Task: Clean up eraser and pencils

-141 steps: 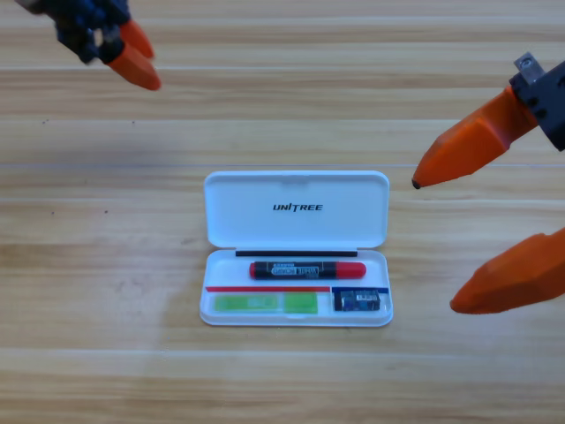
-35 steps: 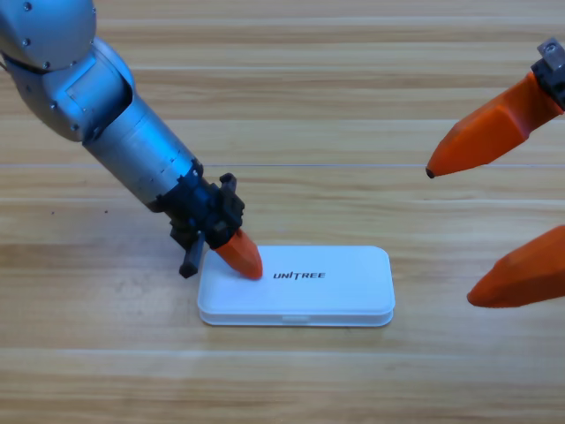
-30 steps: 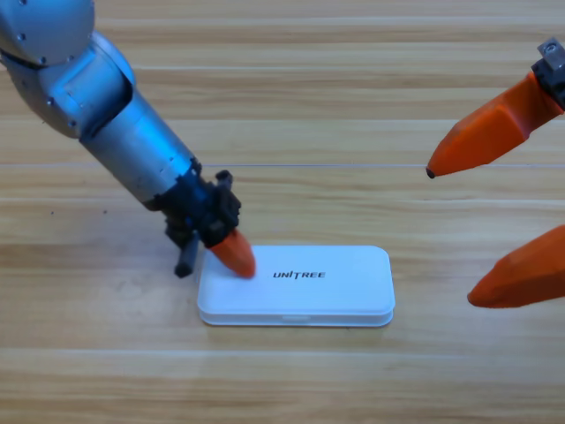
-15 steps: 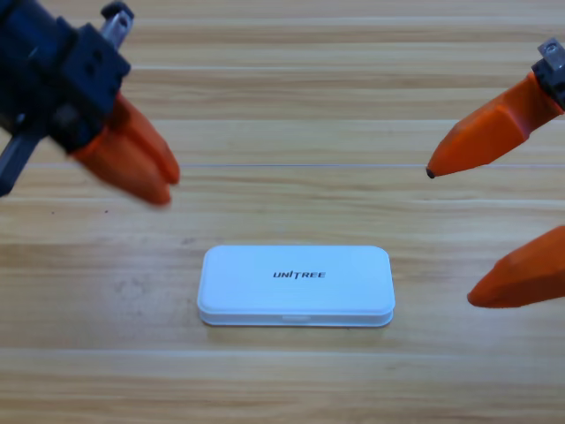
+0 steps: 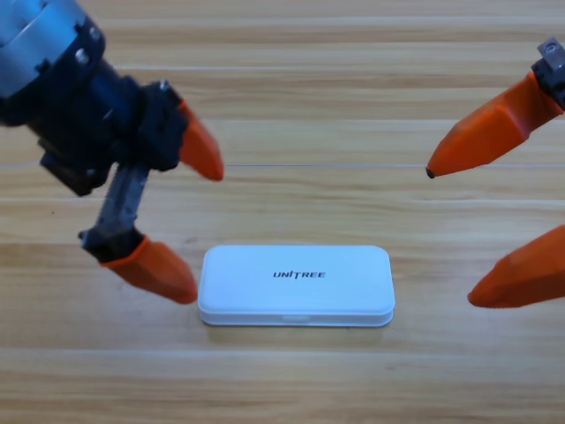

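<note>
The white case (image 5: 296,285) lies closed on the table, lid down, with the UNITREE print facing up. The eraser and the pencils are hidden inside it. My left gripper (image 5: 205,231) hangs open just left of the case, one orange jaw above its top-left corner and the other close to its left end. At the right edge my right gripper (image 5: 452,238) waits open, nothing between its jaws.
The wooden table (image 5: 291,88) stretches out around the case. The left arm's grey and black body fills the upper left corner.
The case, open with the eraser and pencils in it 4.7 s ago, is now closed. The left gripper lifted off the lid, swung up left, then opened beside the case.
</note>
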`<state>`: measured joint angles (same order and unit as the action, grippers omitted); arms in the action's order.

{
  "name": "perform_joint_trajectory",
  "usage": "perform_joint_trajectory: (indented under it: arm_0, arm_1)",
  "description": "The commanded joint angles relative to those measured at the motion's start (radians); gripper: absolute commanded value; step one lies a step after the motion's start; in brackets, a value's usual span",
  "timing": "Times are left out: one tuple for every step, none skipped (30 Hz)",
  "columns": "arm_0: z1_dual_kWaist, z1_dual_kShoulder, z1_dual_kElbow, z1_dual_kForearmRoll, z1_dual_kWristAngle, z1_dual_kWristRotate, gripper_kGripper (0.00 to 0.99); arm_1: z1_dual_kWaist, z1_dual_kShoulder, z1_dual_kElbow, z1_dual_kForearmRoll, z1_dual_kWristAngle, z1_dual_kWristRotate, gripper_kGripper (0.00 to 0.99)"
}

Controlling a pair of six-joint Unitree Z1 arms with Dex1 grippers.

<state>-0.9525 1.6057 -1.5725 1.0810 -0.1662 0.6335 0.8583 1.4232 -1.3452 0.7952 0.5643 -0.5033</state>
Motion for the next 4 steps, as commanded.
perform_joint_trajectory:
  arm_0:
    - [-0.006,0.005,0.015,-0.023,0.030,-0.015,0.990]
    - [-0.006,0.002,0.015,-0.026,0.028,-0.015,0.990]
    - [-0.006,0.000,0.015,-0.032,0.030,-0.020,0.990]
    - [-0.006,-0.001,0.015,-0.036,0.033,-0.021,0.990]
  arm_1:
    - [-0.024,0.008,0.032,-0.010,0.009,0.011,0.983]
    - [-0.024,0.010,0.032,-0.010,0.009,0.011,0.983]
    - [-0.024,0.010,0.032,-0.010,0.009,0.011,0.983]
    - [-0.024,0.010,0.031,-0.010,0.009,0.011,0.983]
